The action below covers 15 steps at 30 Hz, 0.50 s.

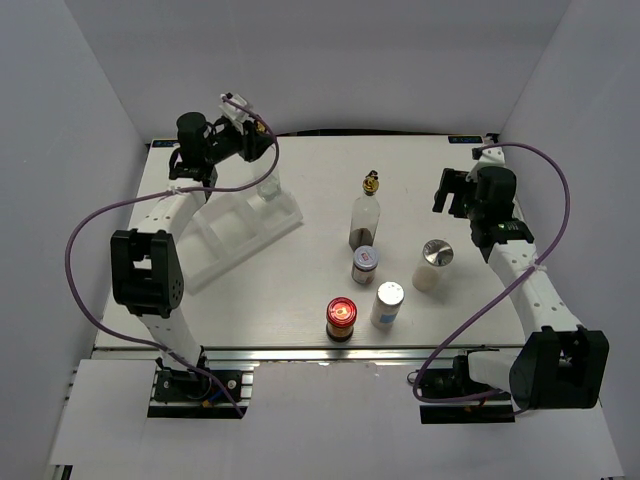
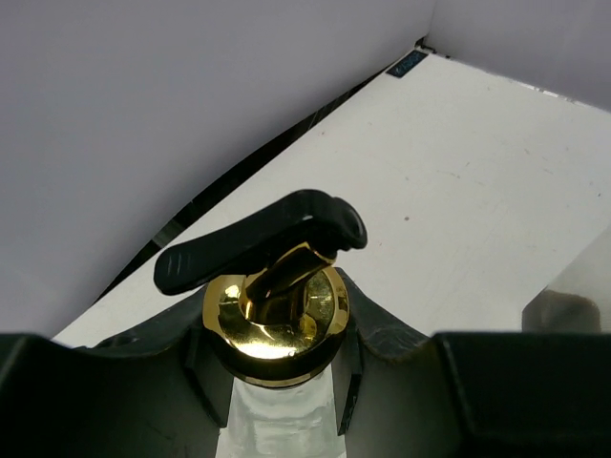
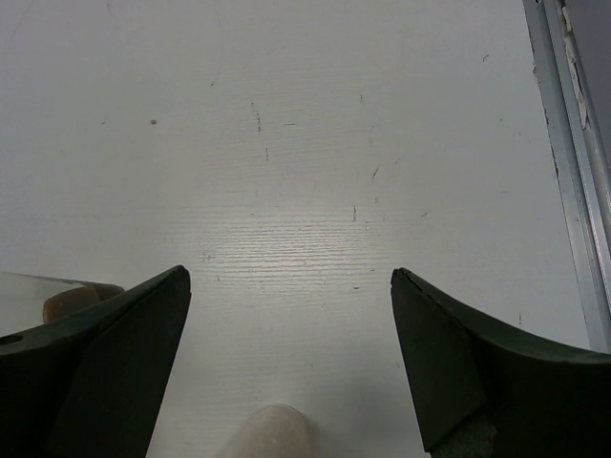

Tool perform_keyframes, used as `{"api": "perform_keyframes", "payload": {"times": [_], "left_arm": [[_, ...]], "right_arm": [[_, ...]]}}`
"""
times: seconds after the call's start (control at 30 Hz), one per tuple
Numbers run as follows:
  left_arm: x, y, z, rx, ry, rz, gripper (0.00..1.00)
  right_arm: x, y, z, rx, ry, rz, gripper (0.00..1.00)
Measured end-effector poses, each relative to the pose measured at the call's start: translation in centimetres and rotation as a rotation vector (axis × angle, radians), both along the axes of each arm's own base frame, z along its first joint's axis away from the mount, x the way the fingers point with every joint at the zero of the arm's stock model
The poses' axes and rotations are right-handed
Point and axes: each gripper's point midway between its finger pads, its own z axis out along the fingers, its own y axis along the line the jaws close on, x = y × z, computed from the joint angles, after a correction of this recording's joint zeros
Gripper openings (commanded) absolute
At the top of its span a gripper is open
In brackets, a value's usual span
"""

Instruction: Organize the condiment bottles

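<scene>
My left gripper (image 1: 256, 140) is shut on the neck of a tall clear glass bottle (image 1: 268, 188) with a gold pourer top (image 2: 277, 315). The bottle stands upright at the far end compartment of the white tray (image 1: 235, 240); I cannot tell if it rests there. The second glass bottle (image 1: 366, 218) stands mid-table. In front of it are a small label-lidded jar (image 1: 365, 264), a red-lidded dark jar (image 1: 341, 318) and two silver-capped shakers (image 1: 388, 304) (image 1: 433, 263). My right gripper (image 1: 450, 190) is open and empty, above the table behind the right shaker (image 3: 267, 434).
The tray lies diagonally at the left, its other compartments showing nothing inside. Grey walls enclose the table on three sides. A metal rail (image 3: 563, 162) runs along the table's near edge. Purple cables loop off both arms.
</scene>
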Motion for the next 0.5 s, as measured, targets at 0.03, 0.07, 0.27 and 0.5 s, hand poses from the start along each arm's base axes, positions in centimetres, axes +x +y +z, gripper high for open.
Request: {"api": "perform_keyframes", "payload": {"times": [0.03, 0.07, 0.27, 0.5], "left_arm": [[0.1, 0.0, -0.3, 0.011, -0.001, -0.005, 0.0], [0.2, 0.1, -0.7, 0.02, 0.002, -0.006, 0.0], [0.8, 1.3, -3.5, 0.09, 0.044, 0.001, 0.0], [1.0, 2.0, -4.2, 0.116, 0.044, 0.01, 0.18]], "right_arm": [[0.0, 0.0, 0.0, -0.003, 0.0, 0.001, 0.89], [0.0, 0.0, 0.0, -0.004, 0.0, 0.002, 0.89], [0.1, -0.1, -0.3, -0.013, 0.007, -0.001, 0.89], [0.5, -0.1, -1.7, -0.016, 0.048, -0.001, 0.89]]}}
